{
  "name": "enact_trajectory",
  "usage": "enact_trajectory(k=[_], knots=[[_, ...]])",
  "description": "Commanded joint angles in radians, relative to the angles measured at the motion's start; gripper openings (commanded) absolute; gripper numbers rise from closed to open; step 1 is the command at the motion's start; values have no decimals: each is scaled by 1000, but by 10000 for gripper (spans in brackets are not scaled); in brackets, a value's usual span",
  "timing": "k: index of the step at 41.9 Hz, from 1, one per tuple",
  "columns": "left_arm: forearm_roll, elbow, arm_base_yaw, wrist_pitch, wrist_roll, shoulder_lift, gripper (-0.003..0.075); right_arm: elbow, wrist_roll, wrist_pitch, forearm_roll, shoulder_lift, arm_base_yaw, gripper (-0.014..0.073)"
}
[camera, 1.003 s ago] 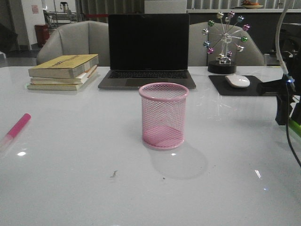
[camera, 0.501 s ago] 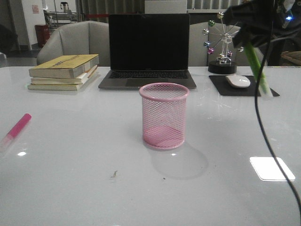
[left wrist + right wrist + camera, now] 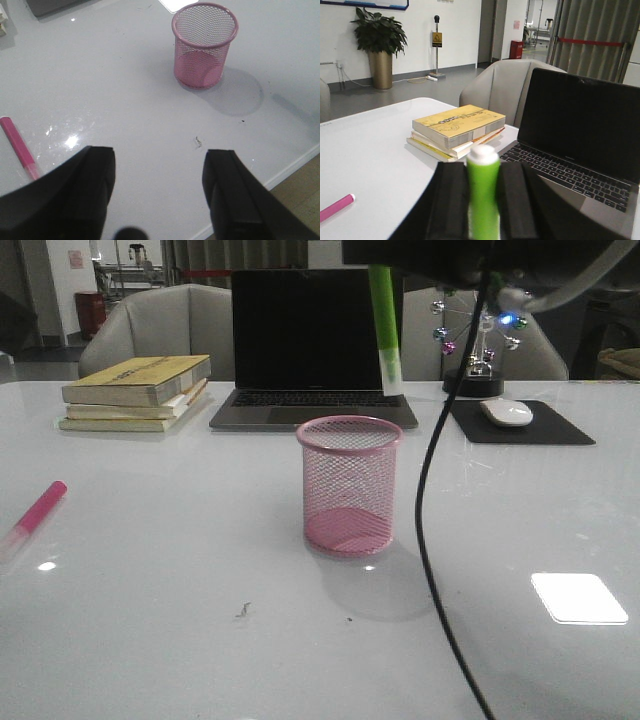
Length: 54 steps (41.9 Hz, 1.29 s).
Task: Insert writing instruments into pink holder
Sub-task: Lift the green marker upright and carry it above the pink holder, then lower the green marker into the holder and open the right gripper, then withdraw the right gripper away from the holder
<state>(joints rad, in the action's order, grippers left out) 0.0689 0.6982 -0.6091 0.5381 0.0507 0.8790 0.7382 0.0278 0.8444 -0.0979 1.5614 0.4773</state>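
Note:
The pink mesh holder [image 3: 349, 485] stands upright mid-table, also seen from the left wrist as the holder [image 3: 204, 44]. A green marker [image 3: 384, 328] hangs nearly upright above the holder's right rim, pale end down, clear of it. My right gripper [image 3: 483, 172] is shut on the green marker [image 3: 483, 192]; in the front view the arm sits along the top edge. The pink marker [image 3: 34, 515] lies flat at the table's left edge, also the pink marker [image 3: 19, 153]. My left gripper [image 3: 159, 187] hovers open over bare table, well short of the holder.
An open laptop [image 3: 315, 345] stands behind the holder, stacked books [image 3: 137, 390] to its left. A mouse [image 3: 506, 412] on a black pad and a ball ornament [image 3: 478, 330] sit at the back right. A black cable [image 3: 440, 540] hangs down right of the holder.
The right arm has swung the green marker from the far right, up and leftward, to a spot above the holder. The pink marker and holder have not moved.

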Motion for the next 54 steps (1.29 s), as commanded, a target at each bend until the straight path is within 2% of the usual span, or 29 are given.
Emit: enact_trajectory(k=[1, 5, 13, 17, 19, 22, 25, 29, 32, 44, 54], knots=[[2, 31, -10, -66, 3, -4, 433, 23, -1, 186, -13, 29, 1, 110], [2, 31, -10, -66, 3, -4, 433, 23, -1, 241, -13, 100, 1, 110], [2, 31, -10, -66, 3, -4, 433, 23, 19, 246, -16, 209, 2, 122], [2, 31, -10, -66, 3, -4, 433, 23, 57, 239, -24, 229, 4, 226], [2, 31, -10, -66, 3, -4, 433, 23, 71, 228, -26, 230, 4, 323], [2, 31, -10, -66, 3, -4, 433, 23, 72, 215, -26, 230, 4, 423], [2, 31, -10, -66, 3, -4, 433, 23, 72, 207, -26, 221, 4, 461], [2, 31, -10, -66, 3, -4, 433, 23, 72, 161, -26, 166, 4, 443], [2, 31, -10, -66, 3, -4, 433, 23, 72, 47, -26, 85, 4, 442], [2, 31, -10, -66, 3, -4, 433, 23, 71, -684, -26, -356, 4, 442], [2, 31, -10, -66, 3, -4, 433, 23, 71, -1176, 10, -654, 4, 442]])
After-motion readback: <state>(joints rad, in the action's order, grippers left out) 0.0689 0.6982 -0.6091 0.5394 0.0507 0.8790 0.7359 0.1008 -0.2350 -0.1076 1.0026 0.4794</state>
